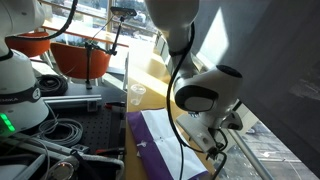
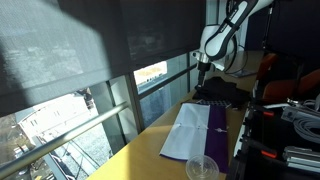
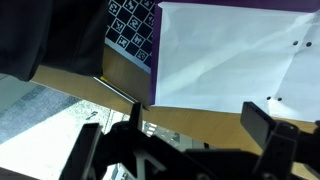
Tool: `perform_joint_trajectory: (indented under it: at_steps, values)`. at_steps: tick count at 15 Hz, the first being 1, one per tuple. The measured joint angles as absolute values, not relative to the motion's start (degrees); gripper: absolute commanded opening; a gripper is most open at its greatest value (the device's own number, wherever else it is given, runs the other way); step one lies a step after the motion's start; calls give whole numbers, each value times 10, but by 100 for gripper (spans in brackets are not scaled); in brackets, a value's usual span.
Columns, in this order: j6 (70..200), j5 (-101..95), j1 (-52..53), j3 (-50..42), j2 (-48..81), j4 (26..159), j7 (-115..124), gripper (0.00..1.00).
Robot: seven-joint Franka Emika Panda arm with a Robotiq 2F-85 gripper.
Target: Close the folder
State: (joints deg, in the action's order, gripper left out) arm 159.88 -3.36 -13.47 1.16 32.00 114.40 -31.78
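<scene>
1. Wrist view shows a strip of tan worktop point(image 3: 118, 88) running diagonally at lower left, with bright sunlit ground past its edge. In an exterior view, a dark window shade point(image 2: 60, 50) fills the left. Glass panes with buildings outside come next, then the yellow worktop point(image 2: 150, 150).
2. In an exterior view, a black perforated board point(image 1: 95, 125) with coiled cables point(image 1: 60, 130) sits at left, beside the worktop point(image 1: 148, 70).
3. The folder point(image 2: 195, 130) lies open and flat on the worktop, its white sheets facing up and its purple cover to the right. The clear plastic cup point(image 2: 202, 168) stands near its close end, apart from it.
4. The arm point(image 2: 222, 40) hangs beside the folder's far end. In the wrist view the fingers point(image 3: 268, 128) stand apart with nothing between them, beside the folder point(image 3: 235, 55) and not touching it.
5. In an exterior view, the arm point(image 1: 200, 90) covers the right part of the folder point(image 1: 155, 140), and the frame's lower edge cuts the folder off. The cup point(image 1: 137, 95) is faint against the light. Two orange rounded shapes point(image 1: 80, 55) at left are hard to identify. A dark blur fills the wrist view's upper left corner.
6. The sheets are creased and matte, with small punched holes along one side. The cover is thin, with a straight purple edge. A black-and-white marker sheet point(image 3: 130, 30) lies just beside it.
</scene>
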Motion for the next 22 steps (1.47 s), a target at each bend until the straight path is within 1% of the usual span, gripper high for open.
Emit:
perform_joint_trajectory:
  at_steps: [4,8,11,13,19,22]
  values:
    - [1597,-34,-142,24,322,1148,-325,100]
    - [1586,-26,-198,70,356,1113,-406,100]
    - [1523,2,-239,95,406,1046,-468,100]
    - [1484,12,-247,95,445,992,-487,100]
    - [1453,14,-221,81,566,836,-478,100]
    - [1416,14,-202,72,631,749,-453,100]
